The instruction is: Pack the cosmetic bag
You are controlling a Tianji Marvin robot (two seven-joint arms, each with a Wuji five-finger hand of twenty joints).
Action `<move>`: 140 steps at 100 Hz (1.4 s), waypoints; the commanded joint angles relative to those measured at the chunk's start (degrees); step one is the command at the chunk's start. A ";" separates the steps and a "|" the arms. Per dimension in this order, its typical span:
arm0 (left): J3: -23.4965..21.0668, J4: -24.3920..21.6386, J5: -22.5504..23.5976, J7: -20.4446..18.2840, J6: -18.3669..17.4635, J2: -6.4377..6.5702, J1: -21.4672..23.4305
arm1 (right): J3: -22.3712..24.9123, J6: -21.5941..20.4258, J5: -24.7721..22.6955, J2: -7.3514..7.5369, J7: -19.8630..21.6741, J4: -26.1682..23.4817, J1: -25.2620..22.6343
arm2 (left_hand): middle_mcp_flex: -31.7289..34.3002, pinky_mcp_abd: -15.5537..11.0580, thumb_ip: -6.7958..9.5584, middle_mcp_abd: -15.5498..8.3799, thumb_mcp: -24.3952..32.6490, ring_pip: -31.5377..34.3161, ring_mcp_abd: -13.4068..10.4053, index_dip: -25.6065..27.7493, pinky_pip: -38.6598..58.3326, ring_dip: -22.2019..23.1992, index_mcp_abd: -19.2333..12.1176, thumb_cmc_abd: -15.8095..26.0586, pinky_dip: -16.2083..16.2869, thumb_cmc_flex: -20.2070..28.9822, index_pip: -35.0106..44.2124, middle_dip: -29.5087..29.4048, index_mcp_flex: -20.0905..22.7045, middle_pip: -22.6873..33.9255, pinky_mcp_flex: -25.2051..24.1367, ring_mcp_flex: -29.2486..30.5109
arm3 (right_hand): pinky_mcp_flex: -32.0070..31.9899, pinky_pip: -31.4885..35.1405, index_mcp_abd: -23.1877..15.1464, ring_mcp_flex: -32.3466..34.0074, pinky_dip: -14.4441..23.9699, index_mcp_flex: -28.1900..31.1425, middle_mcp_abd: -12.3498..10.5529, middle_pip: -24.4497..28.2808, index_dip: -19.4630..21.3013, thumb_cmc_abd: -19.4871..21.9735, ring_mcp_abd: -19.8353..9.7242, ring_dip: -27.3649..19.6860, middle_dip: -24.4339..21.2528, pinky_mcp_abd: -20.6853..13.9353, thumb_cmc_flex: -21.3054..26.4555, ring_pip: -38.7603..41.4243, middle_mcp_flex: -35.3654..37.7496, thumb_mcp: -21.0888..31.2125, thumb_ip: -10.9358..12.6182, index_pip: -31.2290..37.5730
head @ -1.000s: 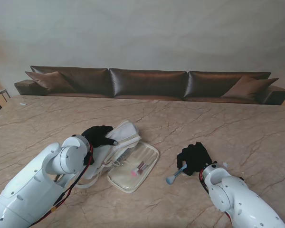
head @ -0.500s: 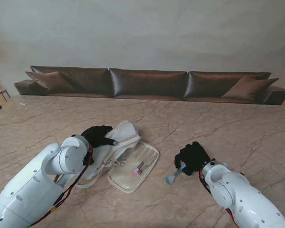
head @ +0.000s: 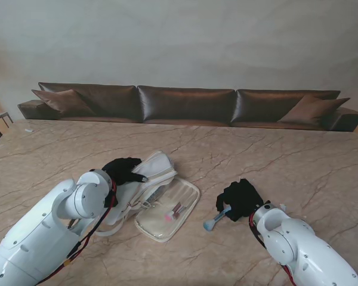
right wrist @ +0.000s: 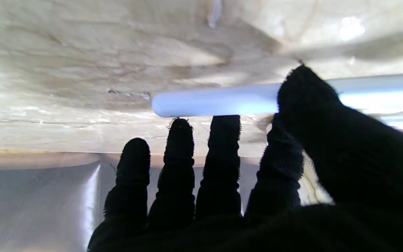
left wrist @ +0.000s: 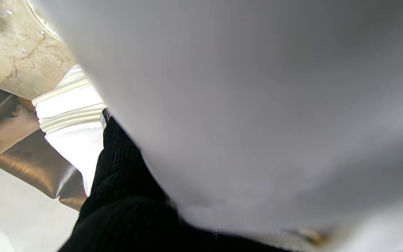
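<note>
No text, label, brand or nr. can be read anywhere in these views; small marks are too blurred to tell.

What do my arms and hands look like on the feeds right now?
Both arms have glossy white rounded shells with bulbous joints. Red and black cables run along the left arm; a red cable shows by the right arm's wrist. The left hand and right hand wear black knitted gloves.

Right hand (head: 241, 198) around pale-blue brush (head: 216, 218).
</note>
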 commanded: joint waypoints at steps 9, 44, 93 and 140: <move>0.27 0.20 -0.19 -0.57 -0.47 -0.10 0.45 | -0.07 -0.18 2.10 -0.96 -0.97 -2.17 -0.20 | -0.40 -0.62 1.93 -2.59 3.12 -0.12 -0.97 0.90 0.11 0.49 -8.96 4.27 0.29 6.92 4.93 0.90 1.52 1.65 -0.47 -0.97 | -0.71 -0.03 -2.66 -0.51 0.78 3.59 -0.98 0.22 4.87 7.41 -1.59 0.21 0.69 -0.37 -0.14 0.38 0.46 2.11 3.02 5.96; 0.30 -0.63 -0.49 -0.99 -1.20 -0.04 0.45 | -5.46 -2.83 12.48 -2.86 -2.50 0.14 5.84 | 1.56 -0.34 1.84 -3.20 3.29 -2.01 -0.51 0.65 -0.03 -0.76 -8.50 3.98 0.31 6.92 5.00 -1.92 2.02 -1.27 -0.58 -0.66 | -2.11 -1.39 -1.22 -1.42 0.38 4.11 -0.40 -0.65 3.32 7.37 -1.39 -0.12 0.71 -0.35 0.35 -0.52 0.90 1.69 2.70 5.63; -0.90 -1.92 -2.97 -2.17 -1.21 0.03 0.89 | -20.75 -10.22 28.26 -8.24 -8.88 17.01 20.10 | 5.76 -0.33 1.88 0.41 3.44 -8.08 -0.66 0.19 -0.34 -8.06 -7.85 3.66 -0.93 6.91 5.08 -25.27 2.66 -11.04 1.84 3.78 | -3.42 -1.98 -0.66 -1.46 0.59 4.27 -0.56 -0.22 2.16 7.19 -1.39 0.83 2.13 -0.54 0.63 0.81 2.33 1.73 2.27 6.22; -1.01 -0.13 -8.07 -2.97 -0.03 -0.28 -0.42 | -30.63 -23.28 37.89 -14.41 -11.33 32.66 28.41 | 6.46 -0.53 1.89 2.37 3.23 -8.14 -0.95 -0.24 0.72 -10.78 -7.34 3.95 -2.02 6.92 5.44 -35.32 2.61 -9.66 3.32 6.76 | -7.63 -3.02 -0.50 -3.68 0.42 4.32 -0.71 -0.27 1.09 7.18 -1.91 2.01 3.15 -1.72 0.96 2.25 2.77 1.77 1.38 6.70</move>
